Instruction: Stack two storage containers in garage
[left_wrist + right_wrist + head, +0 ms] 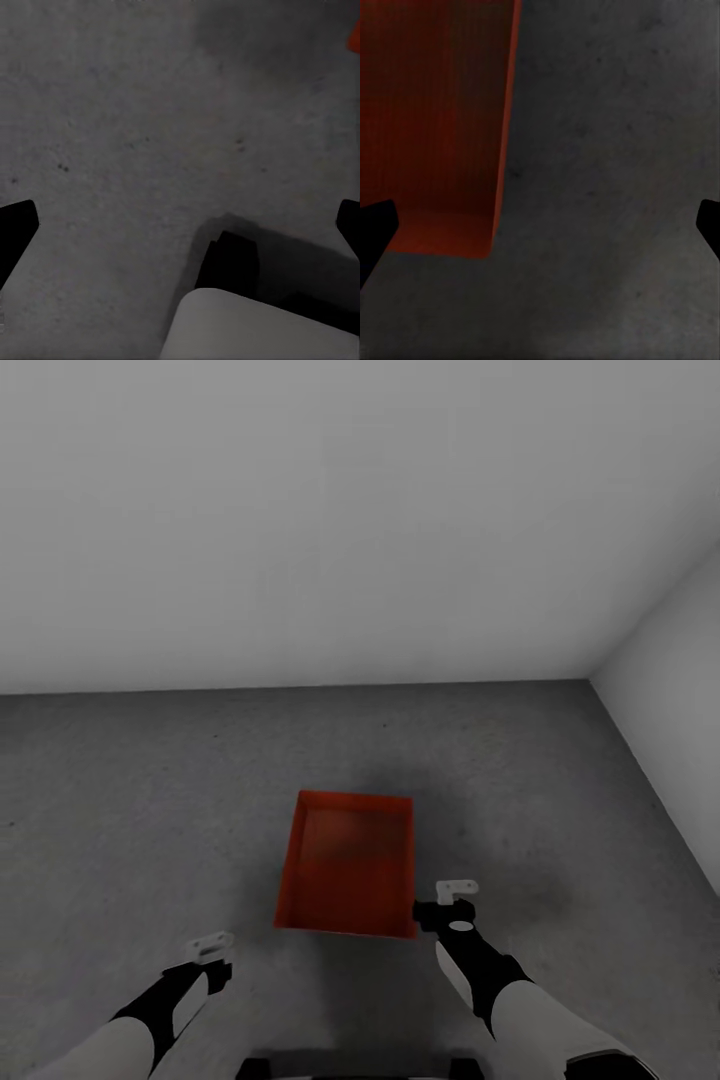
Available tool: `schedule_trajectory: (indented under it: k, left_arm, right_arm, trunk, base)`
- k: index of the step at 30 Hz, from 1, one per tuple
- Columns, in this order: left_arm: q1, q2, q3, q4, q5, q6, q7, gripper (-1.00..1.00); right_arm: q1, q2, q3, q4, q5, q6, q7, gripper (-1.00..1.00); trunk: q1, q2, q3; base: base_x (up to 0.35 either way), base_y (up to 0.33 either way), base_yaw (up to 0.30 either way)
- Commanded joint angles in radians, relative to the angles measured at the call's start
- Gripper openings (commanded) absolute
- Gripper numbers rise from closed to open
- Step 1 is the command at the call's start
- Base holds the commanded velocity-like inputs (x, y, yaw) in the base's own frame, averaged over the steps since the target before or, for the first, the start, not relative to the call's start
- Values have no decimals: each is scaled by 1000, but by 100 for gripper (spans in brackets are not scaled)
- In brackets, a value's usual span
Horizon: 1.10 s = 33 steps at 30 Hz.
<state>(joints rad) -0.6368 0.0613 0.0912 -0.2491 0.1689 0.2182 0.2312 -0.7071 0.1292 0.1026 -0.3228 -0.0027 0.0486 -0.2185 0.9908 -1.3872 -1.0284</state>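
One orange-red storage container [347,865] sits flat on the dark grey garage floor [130,800]. It is open on top and nothing is inside it. It rests near the corner where two plain white walls [330,510] meet.

The right claw [452,900] hangs just beside the near right corner of the container. In the right wrist view its two dark fingers [375,229] stand far apart, with the container's corner [435,135] and bare floor between them. It is wide open and holds nothing. I cannot tell for sure if it touches the container's wall, but it does not seem to grip it.

The left claw [208,950] hangs over bare floor, off to the near left of the container and apart from it. In the left wrist view its fingers [15,229] are also spread wide with only grey floor [127,135] and part of my own body between them, so it holds nothing too. A tiny bit of the container [354,36] peeks in at the edge there.

So one part of the job looks done: a container is down on the garage floor. I think the other container must be brought here and set on top of this one. That part is not done yet.
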Motion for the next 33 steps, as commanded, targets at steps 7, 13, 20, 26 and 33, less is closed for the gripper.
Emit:
schedule_trajectory:
  k: [7,13,20,26,33]
  left_arm:
    - [0,8,2,-2,11,4,4,100]
    - [0,9,1,-2,11,5,4,100]
    - [0,9,1,-2,11,4,4,100]
    - [0,9,1,-4,11,5,4,100]
    - [0,7,0,-4,13,5,4,100]
  right_arm:
    - [0,0,8,-1,0,6,-6,100]
    - [2,-4,8,43,1,13,-6,100]
    - [3,-20,9,130,5,8,-4,100]
    - [3,-26,9,142,5,10,-2,100]
    - [3,-28,9,149,3,11,-2,100]
  trunk:
    - [-27,49,22]
    - [-50,91,40]
    - [-73,133,59]
    - [-73,133,59]
    - [-73,133,59]
  base:
    - [0,0,0]
    - [0,0,0]
    - [0,0,0]
    - [0,0,0]
    - [-3,0,0]
